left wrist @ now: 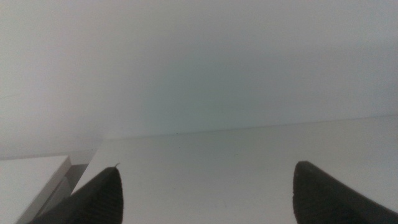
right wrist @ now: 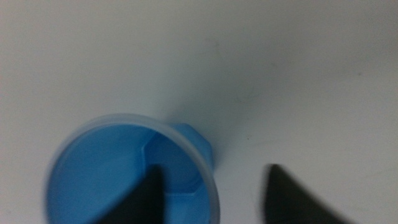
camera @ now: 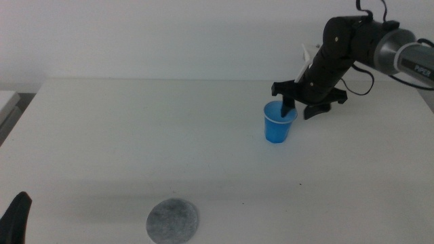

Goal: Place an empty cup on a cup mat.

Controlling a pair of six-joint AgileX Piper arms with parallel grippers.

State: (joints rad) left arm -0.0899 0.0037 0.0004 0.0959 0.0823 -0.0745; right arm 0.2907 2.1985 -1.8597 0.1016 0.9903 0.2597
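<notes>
The blue cup [camera: 279, 123] stands upright and empty on the white table, right of centre. It fills the near part of the right wrist view [right wrist: 124, 168]. My right gripper [camera: 297, 112] hangs over the cup's right rim. Its jaws are closing, one jaw inside the cup and the other outside, straddling the wall [right wrist: 214, 169]. The speckled grey cup mat [camera: 173, 220] lies flat near the table's front edge, far to the cup's left and bare. My left gripper [left wrist: 205, 186] waits open at the bottom left corner [camera: 17, 217].
The white table [camera: 135, 135] ends at a pale wall behind. A lighter surface shows beyond the table's left edge [camera: 7, 102]. The right arm's cable [camera: 366, 78] trails behind the cup.
</notes>
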